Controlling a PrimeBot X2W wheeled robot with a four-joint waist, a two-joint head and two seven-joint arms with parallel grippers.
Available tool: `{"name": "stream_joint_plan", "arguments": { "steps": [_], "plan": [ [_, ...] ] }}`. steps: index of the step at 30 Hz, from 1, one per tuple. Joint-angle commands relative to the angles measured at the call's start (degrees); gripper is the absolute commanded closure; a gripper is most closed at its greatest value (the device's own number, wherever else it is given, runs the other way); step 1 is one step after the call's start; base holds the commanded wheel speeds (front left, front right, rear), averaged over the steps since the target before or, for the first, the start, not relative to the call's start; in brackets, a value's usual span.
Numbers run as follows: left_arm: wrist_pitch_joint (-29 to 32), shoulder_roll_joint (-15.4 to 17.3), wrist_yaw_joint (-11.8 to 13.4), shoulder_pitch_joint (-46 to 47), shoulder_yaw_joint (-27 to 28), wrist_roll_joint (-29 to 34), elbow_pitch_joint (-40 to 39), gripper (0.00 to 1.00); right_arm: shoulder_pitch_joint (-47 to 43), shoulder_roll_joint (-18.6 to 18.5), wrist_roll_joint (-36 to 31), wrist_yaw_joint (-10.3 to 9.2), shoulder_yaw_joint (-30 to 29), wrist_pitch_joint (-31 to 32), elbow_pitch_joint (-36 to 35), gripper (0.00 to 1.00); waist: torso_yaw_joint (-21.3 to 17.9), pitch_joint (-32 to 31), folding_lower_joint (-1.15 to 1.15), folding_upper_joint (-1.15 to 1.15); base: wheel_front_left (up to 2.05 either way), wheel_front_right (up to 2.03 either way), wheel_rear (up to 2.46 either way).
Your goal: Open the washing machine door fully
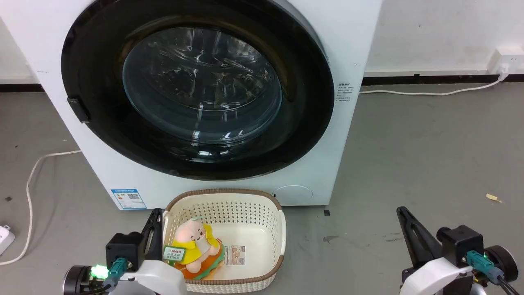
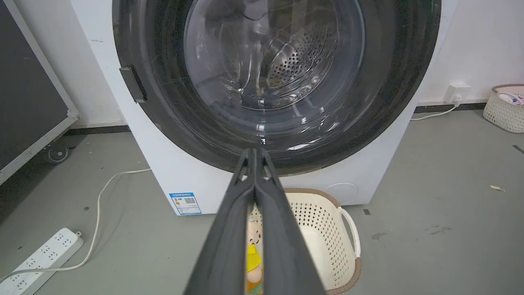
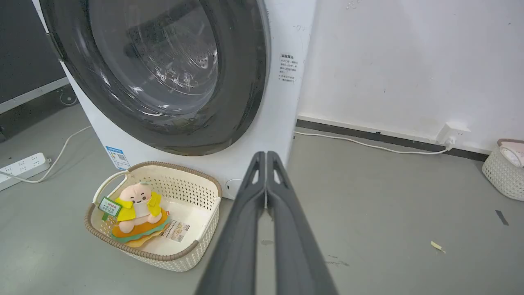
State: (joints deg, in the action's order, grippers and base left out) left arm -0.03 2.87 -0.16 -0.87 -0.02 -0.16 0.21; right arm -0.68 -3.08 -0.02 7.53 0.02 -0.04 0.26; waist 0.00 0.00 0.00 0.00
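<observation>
Currently my left gripper (image 2: pixel 254 151) and right gripper (image 3: pixel 266 154) have fingers pressed together, and the washing machine door (image 1: pixel 196 90) is shut. Risk: slipping off its glossy handle tab (image 1: pixel 77 110) at 9 o'clock.

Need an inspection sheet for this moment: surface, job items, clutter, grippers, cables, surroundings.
Surface: grey floor, scuffed, with a small yellowish scrap on its right side.
Job's things: white washing machine; its glossy black door looks shut against the front.
Clutter: cream basket on the floor in front of the machine, plush toy inside; second basket by the wall.
Grippers: left gripper shut, empty, beside the cream basket; right gripper shut, empty, over bare floor.
Cables: right cord runs to a wall socket; left cord runs to a power strip.
Surroundings: white wall; dark panel on castors.
</observation>
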Motion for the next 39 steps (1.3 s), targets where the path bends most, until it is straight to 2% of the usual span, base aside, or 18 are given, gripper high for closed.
{"name": "stream_joint_plan", "arguments": {
  "steps": [1, 39],
  "plan": [
    [0.0, 0.0, 0.2, 0.9, 0.0, 0.2, -0.2, 1.00, 0.7, 0.2, 0.0, -0.04, 0.0, 0.0, -0.3, 1.00, 0.0, 0.0, 0.00, 0.00, 0.00, 0.00, 0.00],
    [0.0, 0.0, 0.2, 0.9, 0.0, 0.2, -0.2, 1.00, 0.7, 0.2, 0.0, -0.04, 0.0, 0.0, -0.3, 1.00, 0.0, 0.0, 0.00, 0.00, 0.00, 0.00, 0.00]
  ]
}}
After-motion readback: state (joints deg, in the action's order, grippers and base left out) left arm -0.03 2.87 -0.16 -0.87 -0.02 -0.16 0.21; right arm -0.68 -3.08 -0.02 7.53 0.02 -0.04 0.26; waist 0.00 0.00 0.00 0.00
